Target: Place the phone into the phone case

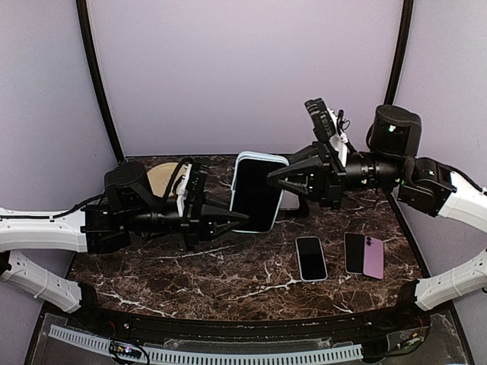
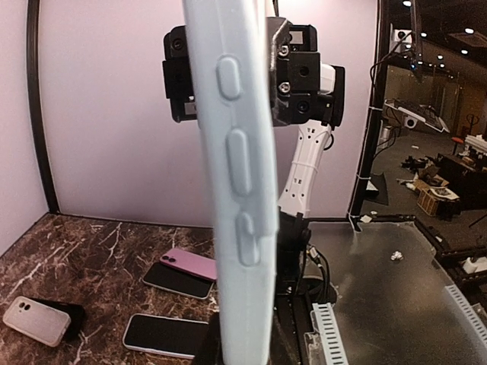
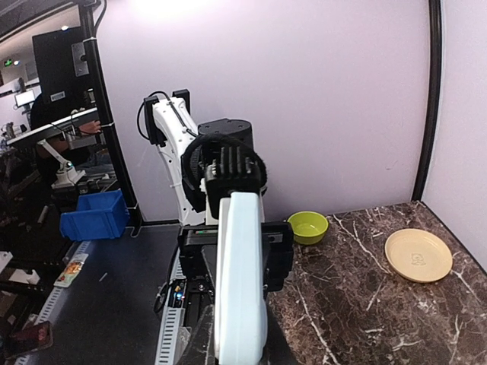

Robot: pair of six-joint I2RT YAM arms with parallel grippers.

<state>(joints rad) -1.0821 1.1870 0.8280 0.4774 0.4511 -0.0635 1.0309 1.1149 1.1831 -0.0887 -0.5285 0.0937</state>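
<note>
Top external, marble table (image 1: 228, 266), lilac walls (image 1: 243, 76), left gripper (image 1: 236, 220) and, seemingly, right gripper (image 1: 272, 179) pinching phone case (image 1: 255, 190).

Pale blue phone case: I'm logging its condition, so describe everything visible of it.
The pale blue phone case looks like matte soft plastic, with three raised side buttons. It is held off the marble table, the dark-screened phone filling its front. The left claw pinches one long edge, the right claw the opposite edge.

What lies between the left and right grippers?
The phone case with the phone in it, gripped by left gripper and right gripper at opposite edges; top view shows it.
</note>
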